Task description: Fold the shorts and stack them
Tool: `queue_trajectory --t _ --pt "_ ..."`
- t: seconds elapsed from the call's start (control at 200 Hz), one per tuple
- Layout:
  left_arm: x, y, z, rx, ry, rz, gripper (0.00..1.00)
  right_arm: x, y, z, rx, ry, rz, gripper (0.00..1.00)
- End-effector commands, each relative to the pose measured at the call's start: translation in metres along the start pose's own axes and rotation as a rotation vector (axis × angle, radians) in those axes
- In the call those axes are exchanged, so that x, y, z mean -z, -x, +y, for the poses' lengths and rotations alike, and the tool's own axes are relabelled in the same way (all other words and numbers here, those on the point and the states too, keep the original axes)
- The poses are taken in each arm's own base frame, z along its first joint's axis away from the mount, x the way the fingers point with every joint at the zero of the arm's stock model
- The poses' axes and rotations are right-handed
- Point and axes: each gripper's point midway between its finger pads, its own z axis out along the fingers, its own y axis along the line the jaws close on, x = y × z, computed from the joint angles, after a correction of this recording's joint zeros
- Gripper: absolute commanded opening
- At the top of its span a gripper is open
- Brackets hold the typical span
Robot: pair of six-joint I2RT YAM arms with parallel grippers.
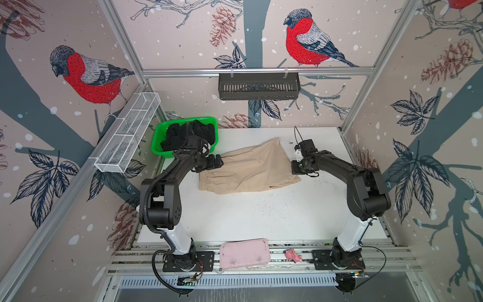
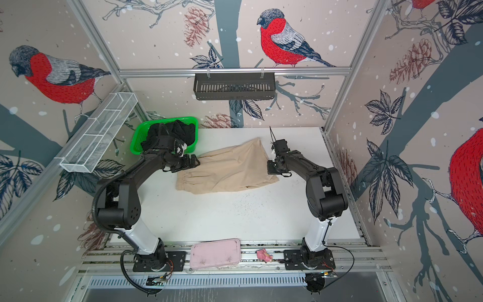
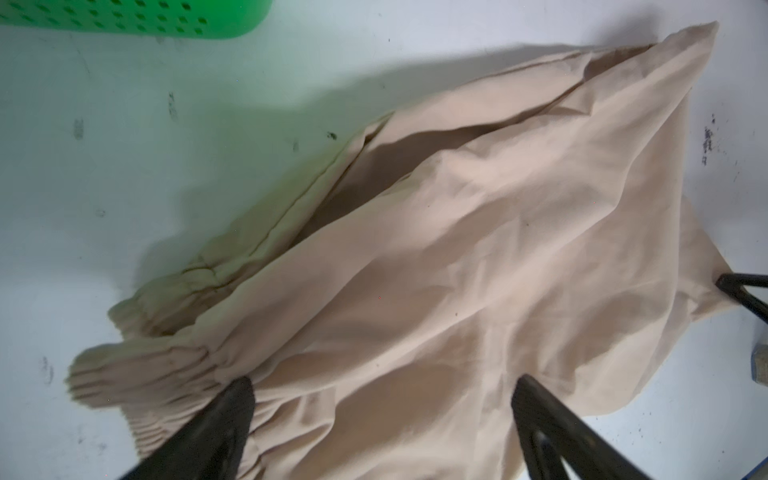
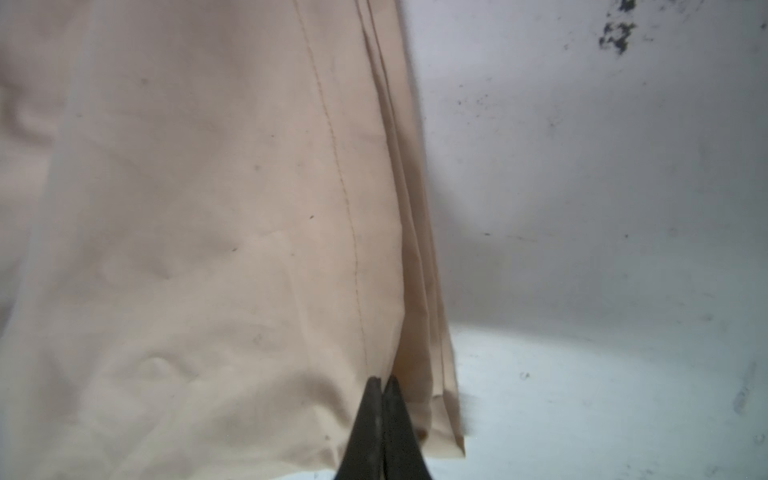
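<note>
Green basket (image 1: 156,141) at the far left corner of the white tabletop (image 1: 261,214), black shorts (image 1: 177,133) heaped inside, partly hidden behind the left arm's wrist in both top views. White mesh rack (image 1: 128,136) on the left wall, dark slotted shelf (image 1: 258,86) on the back rail, both clear of the work. Pink tray (image 1: 244,253) and crumpled pink rag (image 1: 294,255) on the near rail between the arm bases. Dark specks scattered over the tabletop near the right arm.

Beige shorts (image 1: 251,167) mid-tabletop, folded lengthwise, gathered waistband toward the left arm, leg hems toward the right arm. Left claw (image 3: 382,415) spread wide just above the waistband end, fingers (image 3: 224,419) either side of the cloth, nothing pinched. Right claw (image 4: 382,384) shut at the stitched hem; cloth between the tips or not, cannot tell
</note>
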Motion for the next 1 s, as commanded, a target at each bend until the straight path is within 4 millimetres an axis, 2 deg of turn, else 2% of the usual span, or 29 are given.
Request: queue_trajectory --t 0.0,0.12,0.26,0.285,0.33,0.355,0.405,0.46,0.48,0.59,0.735,0.8,0.89,0.995 --pt "0.000 0.021 -0.012 0.006 -0.061 -0.078 0.97 0.012 -0.012 0.000 -0.028 -0.026 0.010 0.01" --pt "-0.006 0.024 -0.010 0.008 -0.062 -0.091 0.97 0.017 -0.029 -0.001 -0.047 -0.044 0.025 0.02" --pt "-0.023 0.015 0.010 0.025 0.017 -0.057 0.97 0.000 -0.059 -0.012 -0.095 -0.055 0.081 0.03" --pt "-0.025 0.013 0.014 0.031 0.028 -0.054 0.97 -0.002 -0.063 -0.014 -0.100 -0.065 0.090 0.06" --pt "-0.029 0.011 0.016 0.035 0.039 -0.052 0.97 -0.005 -0.068 -0.018 -0.103 -0.082 0.100 0.24" --pt "-0.031 0.010 0.016 0.039 0.038 -0.052 0.97 -0.006 -0.067 -0.019 -0.103 -0.085 0.092 0.29" --pt "-0.032 0.012 0.015 0.033 0.032 -0.056 0.97 -0.005 -0.058 -0.022 -0.100 -0.091 0.061 0.35" --pt "-0.031 0.015 0.010 0.026 0.024 -0.066 0.97 -0.003 -0.043 -0.022 -0.091 -0.091 0.026 0.49" --pt "-0.029 0.017 0.008 0.020 0.018 -0.073 0.97 -0.001 -0.035 -0.023 -0.086 -0.093 0.013 0.52" --pt "-0.012 0.031 -0.010 -0.015 -0.015 -0.120 0.97 0.012 0.007 -0.009 -0.032 -0.079 -0.066 0.55" --pt "0.036 0.056 -0.029 -0.052 -0.019 -0.262 0.97 0.022 0.047 0.032 0.066 -0.012 -0.160 0.57" --pt "0.049 0.058 -0.023 -0.028 0.033 -0.304 0.97 0.019 0.055 0.054 0.101 0.033 -0.180 0.58" --pt "0.045 0.047 -0.009 0.045 0.056 -0.288 0.97 0.009 0.060 0.080 0.109 0.097 -0.197 0.58" --pt "0.029 0.036 -0.025 0.024 -0.076 -0.226 0.97 -0.007 0.053 0.106 0.103 0.188 -0.175 0.57"
